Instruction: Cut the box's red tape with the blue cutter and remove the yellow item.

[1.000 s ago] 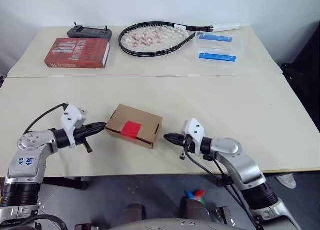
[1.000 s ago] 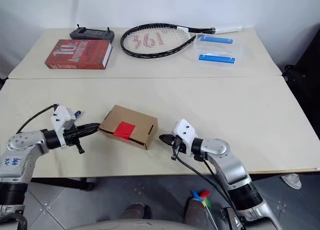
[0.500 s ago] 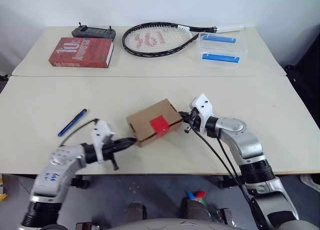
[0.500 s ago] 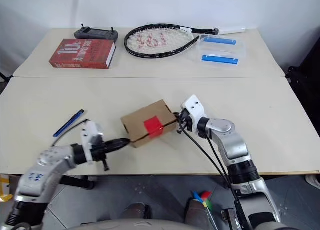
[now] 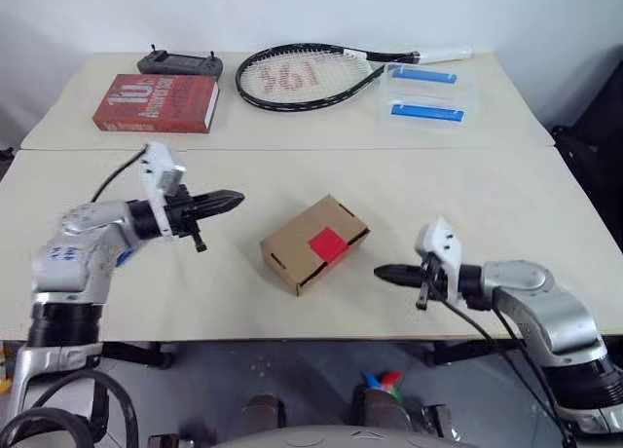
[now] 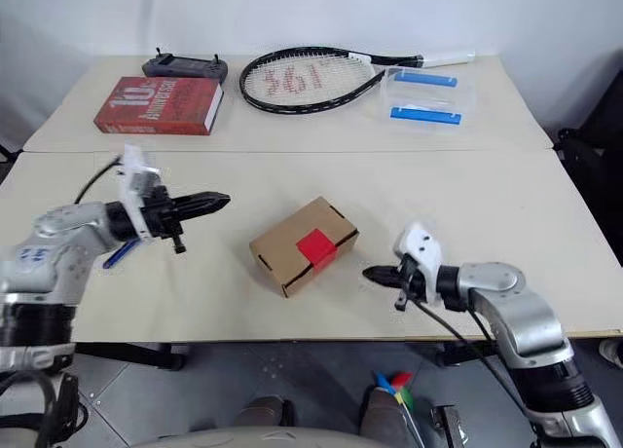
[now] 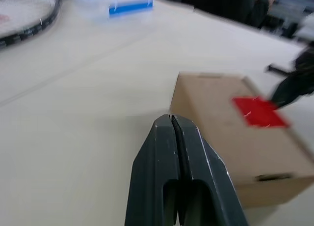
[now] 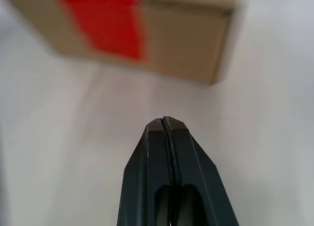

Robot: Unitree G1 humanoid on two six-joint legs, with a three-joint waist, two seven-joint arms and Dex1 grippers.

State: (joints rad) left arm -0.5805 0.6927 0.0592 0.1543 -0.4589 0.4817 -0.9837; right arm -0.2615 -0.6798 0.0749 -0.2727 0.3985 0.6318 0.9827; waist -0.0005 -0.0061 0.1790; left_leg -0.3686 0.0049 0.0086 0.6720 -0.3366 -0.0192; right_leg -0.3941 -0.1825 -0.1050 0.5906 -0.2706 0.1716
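The brown box (image 5: 311, 245) lies slantwise on the near table, and the red tape (image 5: 328, 243) runs over its top edge and down its near side. My left gripper (image 5: 236, 196) is shut and empty, held above the table to the box's left and pointing at it. My right gripper (image 5: 381, 271) is shut and empty too, just off the box's near-right corner. The left wrist view shows the box (image 7: 230, 132) ahead of the shut fingertips (image 7: 169, 125). The blue cutter (image 6: 115, 252) lies on the table, mostly hidden behind my left arm. The yellow item is out of view.
On the far table lie a red book (image 5: 156, 102), a black controller (image 5: 177, 63), a tennis racket (image 5: 302, 75) and a clear container (image 5: 425, 93) with two blue strips. A seam separates the two tables behind the box.
Both grippers have pulled away from the box: the left has risen and swung out to the left, the right has dropped back to the near right. The box has turned on the table.
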